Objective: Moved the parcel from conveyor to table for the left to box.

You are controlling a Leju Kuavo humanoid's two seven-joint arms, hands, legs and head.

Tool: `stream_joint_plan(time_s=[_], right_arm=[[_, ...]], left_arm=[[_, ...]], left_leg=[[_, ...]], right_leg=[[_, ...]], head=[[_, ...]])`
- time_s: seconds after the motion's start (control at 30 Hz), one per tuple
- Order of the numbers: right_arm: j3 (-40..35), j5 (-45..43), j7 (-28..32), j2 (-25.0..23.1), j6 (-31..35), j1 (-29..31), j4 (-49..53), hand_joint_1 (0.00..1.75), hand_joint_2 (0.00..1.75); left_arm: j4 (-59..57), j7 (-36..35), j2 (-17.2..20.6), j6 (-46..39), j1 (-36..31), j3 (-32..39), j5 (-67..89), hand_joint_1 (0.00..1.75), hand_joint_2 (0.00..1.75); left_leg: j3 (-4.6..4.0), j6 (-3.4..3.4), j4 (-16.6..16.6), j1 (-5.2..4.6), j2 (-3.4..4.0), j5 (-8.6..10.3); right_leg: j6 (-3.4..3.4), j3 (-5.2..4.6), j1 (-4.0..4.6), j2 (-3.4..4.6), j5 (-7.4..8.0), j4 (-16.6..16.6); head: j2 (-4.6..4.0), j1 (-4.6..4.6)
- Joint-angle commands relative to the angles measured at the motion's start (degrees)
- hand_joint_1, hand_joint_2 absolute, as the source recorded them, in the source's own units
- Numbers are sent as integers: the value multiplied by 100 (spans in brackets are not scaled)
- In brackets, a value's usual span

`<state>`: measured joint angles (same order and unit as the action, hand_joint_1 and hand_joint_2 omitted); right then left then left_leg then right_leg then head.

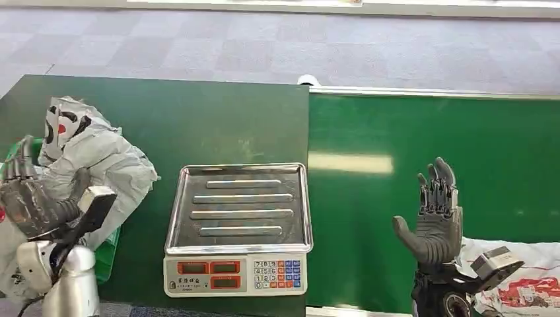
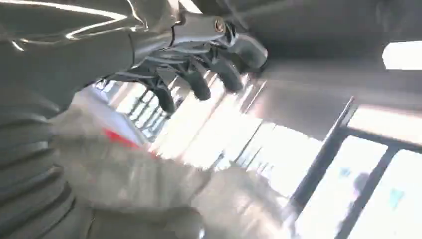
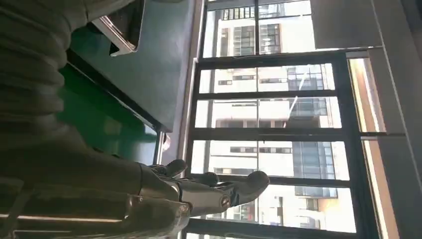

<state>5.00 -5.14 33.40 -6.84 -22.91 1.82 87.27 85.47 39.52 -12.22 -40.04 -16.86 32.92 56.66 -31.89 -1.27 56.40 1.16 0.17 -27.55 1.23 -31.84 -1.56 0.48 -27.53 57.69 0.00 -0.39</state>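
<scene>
Parcel [image 1: 99, 158]: grey-white crumpled bag with red and black print, at the far left of the dark green counter [image 1: 198, 119], partly over a green box [image 1: 109, 247]. That's what I see from the head view.
Left hand [image 1: 33, 201]: against the parcel's near side, fingers open and pointing up, not holding it. Left wrist view is blurred; I make out dark fingers [image 2: 199, 87] over pale plastic.
Scale [image 1: 238, 228]: steel tray, keypad facing me, mid-counter, just right of the parcel, not touching.
Conveyor [image 1: 429, 178]: brighter green belt, butts against the counter's right edge.
Right hand [image 1: 436, 214]: raised over the belt, palm upright, fingers spread, nothing held.
Second bag [image 1: 528, 277]: white with red print, bottom right on the belt, beside the right wrist.
</scene>
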Motion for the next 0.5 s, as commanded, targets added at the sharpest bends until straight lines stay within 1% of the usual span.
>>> stream_joint_plan(time_s=[0.03, 0.13, 0.27, 0.3, 0.37, 0.43, 0.47, 0.5], right_arm=[[-247, -55, 73, 71, 73, 317, -553, 0, 175], [-247, -55, 73, 71, 73, 317, -553, 0, 175], [-247, -55, 73, 71, 73, 317, -553, 0, 175], [-278, -65, 74, 89, 73, 345, -589, 0, 175], [-349, -94, 72, 112, 86, 446, -724, 0, 175], [-384, -120, 71, 130, 110, 528, -831, 0, 175], [-402, -136, 73, 148, 125, 563, -878, 0, 175], [-420, -157, 78, 173, 146, 595, -920, 0, 175]], left_arm=[[2116, 48, -302, 4, 45, 83, -882, 0, 175], [2116, 48, -302, 4, 45, 83, -882, 0, 175], [2116, 48, -302, 4, 45, 83, -882, 0, 175], [2594, 48, -230, 4, 58, -54, -913, 0, 175], [3207, 48, -220, 4, 60, -246, -979, 0, 175], [3457, 48, -204, 4, 137, -545, -1189, 0, 175], [3564, 48, -202, 4, 169, -700, -1295, 0, 175], [3615, 48, -211, 4, 210, -854, -1386, 0, 175]], left_leg=[[-13, 5, 9, 11, 19, -3], [-10, 7, 0, 9, -5, 3], [-5, 11, -4, 5, -2, 5], [-4, 9, -2, 4, -1, 2], [-13, 10, 4, 8, 3, 1], [-14, 4, 8, 11, 1, -2], [-18, 14, 5, 12, 10, 1], [-12, 9, 4, 9, 2, -1]], right_leg=[[-13, -17, 13, 15, 5, 1], [-13, -9, 11, -3, 6, -4], [-11, -4, 8, 0, 8, -9], [-9, -3, 7, 2, 6, -6], [-10, -11, 11, 5, 8, -5], [-6, -10, 12, 6, 4, 0], [-14, -15, 17, 11, 11, -7], [-9, -8, 12, 4, 6, -5]], head=[[0, 0], [0, 0], [0, 0], [0, 0], [0, 2], [0, 2], [0, 0], [0, 2]])
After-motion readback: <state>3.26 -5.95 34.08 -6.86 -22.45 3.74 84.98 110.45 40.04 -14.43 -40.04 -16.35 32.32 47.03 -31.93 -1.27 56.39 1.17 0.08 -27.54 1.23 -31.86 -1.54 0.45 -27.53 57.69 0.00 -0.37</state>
